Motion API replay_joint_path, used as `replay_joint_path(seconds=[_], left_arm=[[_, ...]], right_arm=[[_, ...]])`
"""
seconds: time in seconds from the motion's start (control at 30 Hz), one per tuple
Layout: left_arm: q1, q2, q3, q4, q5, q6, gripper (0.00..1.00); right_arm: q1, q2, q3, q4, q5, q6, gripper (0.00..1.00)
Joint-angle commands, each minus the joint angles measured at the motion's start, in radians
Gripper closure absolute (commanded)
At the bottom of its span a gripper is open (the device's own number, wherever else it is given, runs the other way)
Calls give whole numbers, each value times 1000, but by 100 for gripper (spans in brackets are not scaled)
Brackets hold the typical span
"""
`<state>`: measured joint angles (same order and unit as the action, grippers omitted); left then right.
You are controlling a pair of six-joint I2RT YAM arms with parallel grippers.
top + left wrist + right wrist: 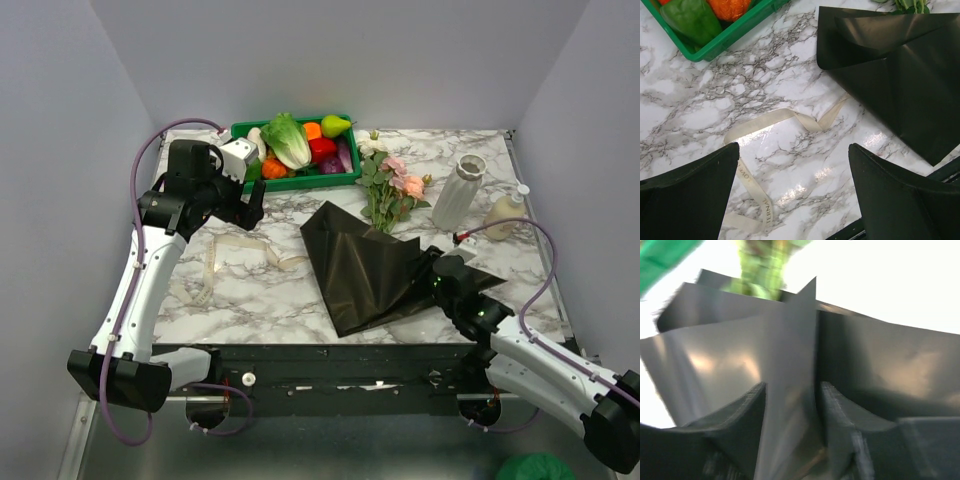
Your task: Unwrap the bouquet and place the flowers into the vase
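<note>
Marbled worktop [280, 310] under everything, boxed in by grey walls. Across its middle, the dark glossy wrapping paper [365, 265], opened out, creased and ridged, one corner reaching toward the near right edge. Left gripper [792, 147] hanging above the left half of the worktop, jaws spread wide with nothing between them, only bare marble and ribbon below. Right gripper [793, 387] low at the paper's near right corner, jaws set either side of a raised fold of the sheet and partly drawn in; cannot tell whether actually pinching it, wrist view blurred. At the far edge, a green tray [300, 183] of toy vegetables, a lettuce [288, 140] standing highest in it. Flowers [395, 185], pink and cream with green stems, lying loose just right of the tray, stem ends resting on the far corner of the paper. White ribbed vase [458, 190] upright just right of the blooms, apart from them. Small beige bottle [507, 213] with a white cap near the vase, further right. Cream ribbon [240, 250] untied, looped flat on the marble left of the paper.
</note>
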<state>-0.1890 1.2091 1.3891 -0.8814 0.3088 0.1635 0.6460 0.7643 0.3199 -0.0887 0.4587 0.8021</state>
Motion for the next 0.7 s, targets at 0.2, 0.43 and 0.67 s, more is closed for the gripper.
replay_joint_path(seconds=[0.2,0.43,0.67], left_arm=[[6,-11,1,-11,10,-18,1],[6,-31,17,-21,-8,-18,1],[6,-48,24,-4,-79,-32,1]], right_arm=[[-5,24,-1,145,-152,-106,82],[-5,44,100,176,-291,-178,93],[47,159,364,214,-526,-262,99]])
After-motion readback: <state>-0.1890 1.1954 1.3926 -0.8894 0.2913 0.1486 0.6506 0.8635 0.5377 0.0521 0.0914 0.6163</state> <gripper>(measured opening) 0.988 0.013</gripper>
